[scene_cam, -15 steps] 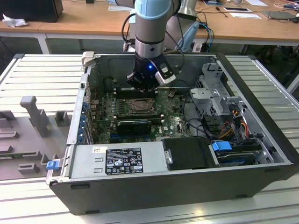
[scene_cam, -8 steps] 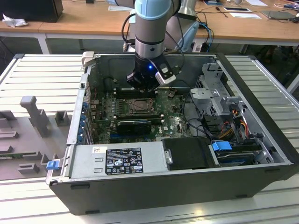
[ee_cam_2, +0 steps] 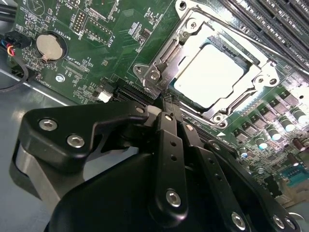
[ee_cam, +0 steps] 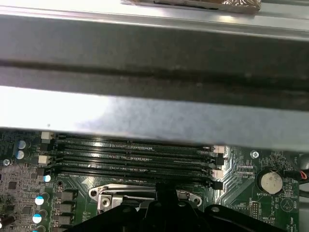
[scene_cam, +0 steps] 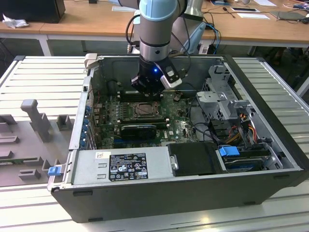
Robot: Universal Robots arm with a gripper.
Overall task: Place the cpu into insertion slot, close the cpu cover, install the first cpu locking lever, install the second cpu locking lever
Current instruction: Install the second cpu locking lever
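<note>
Tool (ee_cam_2: pixel 166 104): black fingers drawn narrow, tips together at the socket's edge, nothing held. It hangs low inside the open computer case (scene_cam: pixel 270 164), between the case's far wall and the black ribbed block (scene_cam: pixel 138 129).

Cpu (ee_cam_2: pixel 208 75): lies flat in the insertion slot (ee_cam_2: pixel 166 53), silvery top up.

Cpu cover (ee_cam_2: pixel 251 79): lies down around the cpu.

Memory slots (ee_cam: pixel 130 157): long, running alongside the socket.

Bench (scene_cam: pixel 43 111): grey, ribbed, beside the case.

Light: you have even overhead room light in the exterior view, case interior dimmer | Glare: the cpu (ee_cam_2: pixel 208 75) top blows out white in the second wrist view | Shadow: the gripper (ee_cam_2: pixel 166 104) linkage reads dark | Focus: case wall (ee_cam: pixel 154 116) soft in the first wrist view.
</note>
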